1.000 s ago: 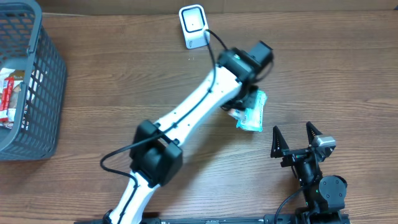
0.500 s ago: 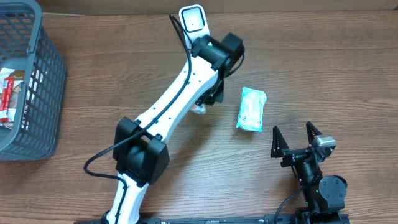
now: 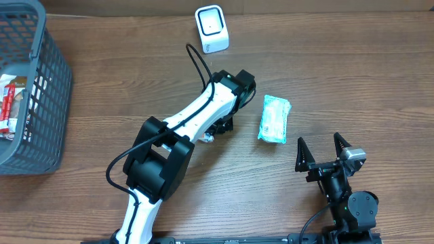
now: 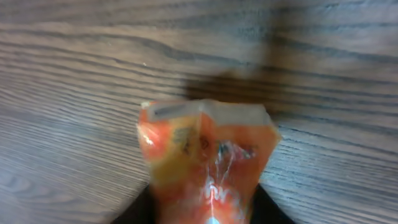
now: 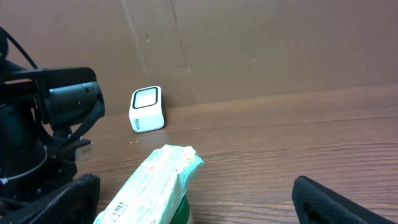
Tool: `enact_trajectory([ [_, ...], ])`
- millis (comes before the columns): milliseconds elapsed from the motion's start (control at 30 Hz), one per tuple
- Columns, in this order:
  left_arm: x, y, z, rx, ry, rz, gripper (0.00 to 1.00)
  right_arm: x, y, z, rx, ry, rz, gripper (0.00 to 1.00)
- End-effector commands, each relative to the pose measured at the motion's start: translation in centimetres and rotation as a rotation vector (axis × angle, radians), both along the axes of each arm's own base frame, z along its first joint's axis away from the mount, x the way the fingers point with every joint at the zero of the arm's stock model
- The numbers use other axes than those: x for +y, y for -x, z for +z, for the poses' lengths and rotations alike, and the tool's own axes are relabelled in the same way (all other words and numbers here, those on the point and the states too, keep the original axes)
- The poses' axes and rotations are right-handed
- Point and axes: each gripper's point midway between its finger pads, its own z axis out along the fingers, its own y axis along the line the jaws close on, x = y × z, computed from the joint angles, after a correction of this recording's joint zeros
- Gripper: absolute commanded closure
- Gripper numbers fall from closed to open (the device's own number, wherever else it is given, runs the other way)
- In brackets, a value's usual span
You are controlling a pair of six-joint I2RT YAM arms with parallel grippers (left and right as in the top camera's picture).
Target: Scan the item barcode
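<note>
From overhead, the left arm [image 3: 196,116] reaches to the middle of the tabletop [image 3: 380,74]. The left gripper [image 3: 215,130] is tucked beneath its wrist, so this view shows only an end of the packet it carries. The barcode scanner [image 3: 211,28] stands near the far edge, well apart from that gripper. A green-and-white packet [image 3: 274,118] lies loose right of the middle, and a plastic basket [image 3: 41,102] with more goods sits at the left edge. The right gripper [image 3: 319,144] rests at the near edge with its jaws wide apart and nothing between them. In the left wrist view, an orange packet [image 4: 208,155] sits upright between the two dark fingers [image 4: 140,210], just over the wood. I take this to be the item to scan. The view is blurred and cuts the fingers off at the bottom edge, so I cannot tell whether they are clamped on the packet or slack around it. No barcode shows on the visible face, and its print is unreadable. To scan it well, the grip should first be firm. The arm should then carry the packet to the far edge and turn its coded side flat toward the scanner's window, uncrumpled and clear of the fingers. In the right wrist view, the green-and-white packet lies close in front with a barcode [image 5: 124,204] on its near end, partly cut off. The scanner's window faces this way, and the left arm hides the tabletop behind it.
</note>
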Motion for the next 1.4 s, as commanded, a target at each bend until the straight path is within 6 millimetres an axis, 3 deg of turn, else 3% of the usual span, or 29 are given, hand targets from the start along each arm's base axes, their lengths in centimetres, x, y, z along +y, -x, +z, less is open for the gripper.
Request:
enact_trajectory([
  [0,-0.4,0.1,0.2,-0.014,0.028,0.025,0.26,-0.2,0.0,-0.2,-0.001,-0.003,-0.013,0.00],
  [200,-0.2,-0.2,0.8,-0.007,0.029,-0.001,0.20,-0.2,0.0,-0.3,-0.001,-0.003,-0.013,0.00],
  [400,1.8,-1.6,5.1,-0.003,0.033,0.067,0.19,-0.2,0.0,-0.3,-0.001,-0.003,-0.013,0.00],
  [533,1.8,-2.3,7.7,-0.010,0.158,0.053,0.19,-0.2,0.0,-0.3,-0.001,-0.003,-0.013,0.00],
  [700,2.2,-2.3,9.3,0.017,0.267,-0.003,0.22,-0.2,0.0,-0.3,-0.001,-0.003,-0.013,0.00],
  [1000,3.5,-0.9,7.6,0.100,0.263,0.016,0.41,-0.2,0.0,-0.3,-0.001,-0.003,-0.013,0.00],
  [1133,3.5,-0.2,6.3,0.129,0.268,0.021,0.66,-0.2,0.0,-0.3,-0.001,-0.003,-0.013,0.00],
  [1167,3.5,-0.1,5.9,0.132,0.267,0.022,0.68,-0.2,0.0,-0.3,-0.001,-0.003,-0.013,0.00],
  [1367,3.2,0.7,3.4,0.160,0.291,0.027,0.63,-0.2,0.0,-0.3,-0.001,-0.003,-0.013,0.00],
])
